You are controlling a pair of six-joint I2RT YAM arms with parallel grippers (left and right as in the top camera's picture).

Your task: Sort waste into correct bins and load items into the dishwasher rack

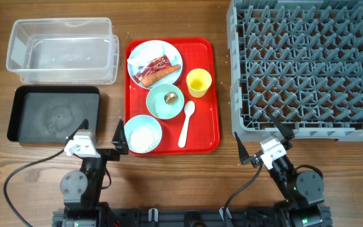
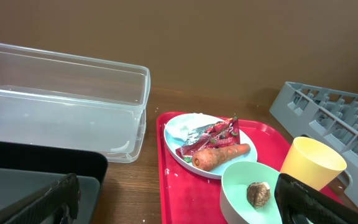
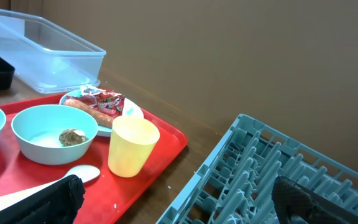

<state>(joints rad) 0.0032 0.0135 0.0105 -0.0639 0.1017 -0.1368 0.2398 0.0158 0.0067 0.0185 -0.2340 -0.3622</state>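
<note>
On the red tray point(image 1: 203, 120), your pale blue plate point(image 1: 169, 50) carries the carrot point(image 1: 161, 75) and red wrapper point(image 1: 155, 64), its print too small to read. Your left hand point(image 1: 101, 133) and right hand point(image 1: 261, 140) stand open and empty over the near surface point(image 1: 188, 176).

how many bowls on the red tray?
2. Pale green bowl, holding a brown scrap, mid red tray; light blue bowl, holding rice, at its lower-left corner in the overhead view. None seems hidden.

rack point(image 1: 307, 63) — cut off top, right | tissue point(image 1: 137, 58) (under wrapper point(image 1: 157, 64)) — partly hidden
</note>
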